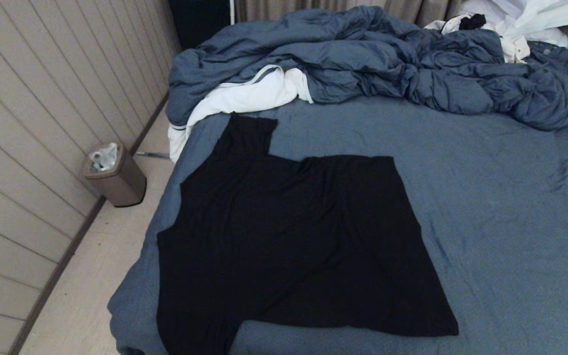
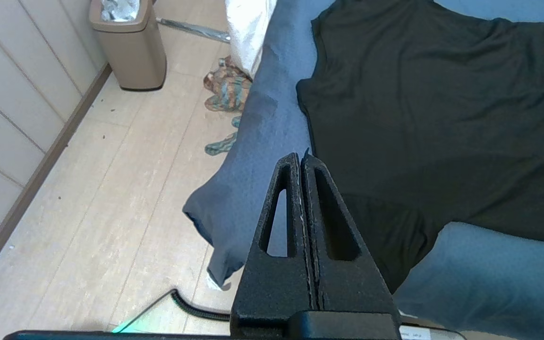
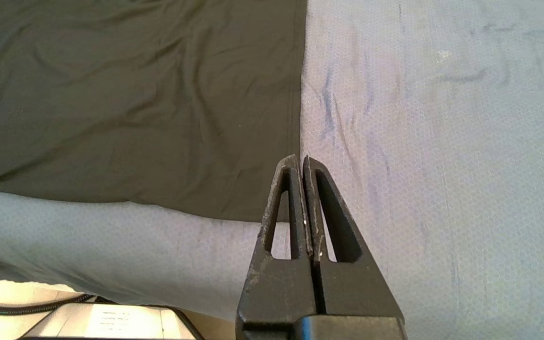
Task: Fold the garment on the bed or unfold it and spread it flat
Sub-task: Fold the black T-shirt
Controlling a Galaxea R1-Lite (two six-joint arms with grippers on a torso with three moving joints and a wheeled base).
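Black and spread nearly flat, the T-shirt lies plain face up on the near left part of the bed, its hem toward the bed's middle and one short sleeve reaching up toward the pillows' end, while the other sleeve drapes over the near edge. Its left side runs close along the bed's left border, where the slate-blue sheet falls toward the floor. Both arms are parked short of the bed's near edge, neither touching the cloth: the left gripper hangs with its fingers pressed together over the near left corner, beside the draped sleeve, and the right gripper, likewise closed on nothing, hangs near the shirt's hem corner. A rumpled blue-grey duvet is heaped across the far end, with a white cloth spilling from under it just beyond the upper sleeve. More white laundry sits at the far right. On the floor by the panelled wall stands a brown bin, and a patterned rag lies beside the bed.
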